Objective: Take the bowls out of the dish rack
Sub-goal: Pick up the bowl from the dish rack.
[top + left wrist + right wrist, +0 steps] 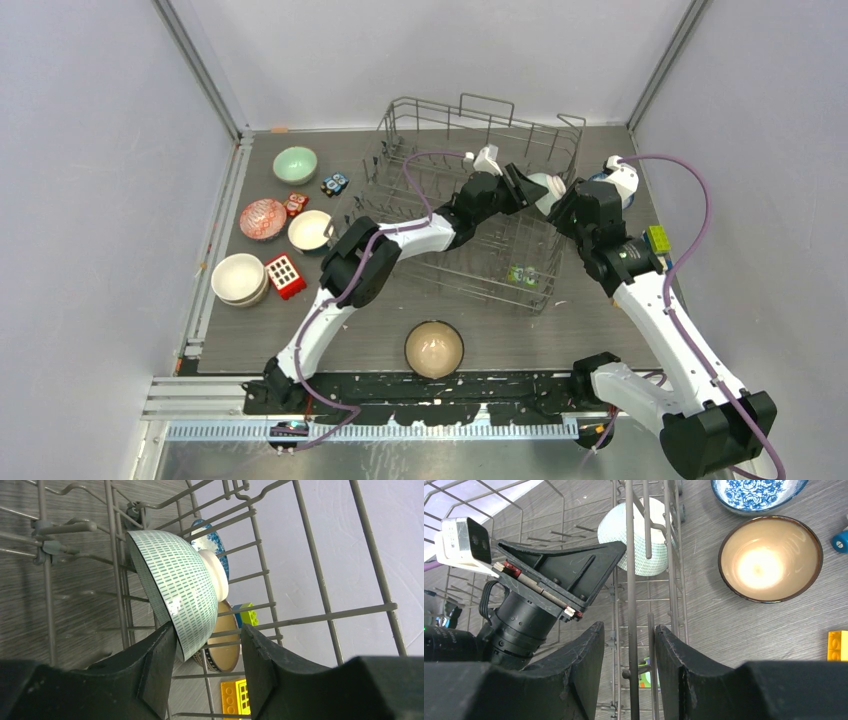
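Note:
The dish rack (440,135) stands at the table's middle back. One white-teal bowl (549,190) stands on edge at its right end; it also shows in the left wrist view (180,590) and the right wrist view (658,555). My left gripper (530,188) is inside the rack, open (209,630), with the bowl's rim between its fingers and the left finger (162,655) touching it. My right gripper (563,212) is open (628,627), astride the rack's right side wire (630,580). A blue-white bowl (754,495) and a tan-inside bowl (769,560) sit on the table outside the rack, right.
Left of the rack sit a mint bowl (295,164), a pink-red bowl (263,218), a white bowl (311,230), stacked pale bowls (239,278) and a red block (285,275). A brown bowl (434,348) sits at the front. A small green figure (521,275) lies in the rack. A yellow block (838,645) lies at the right.

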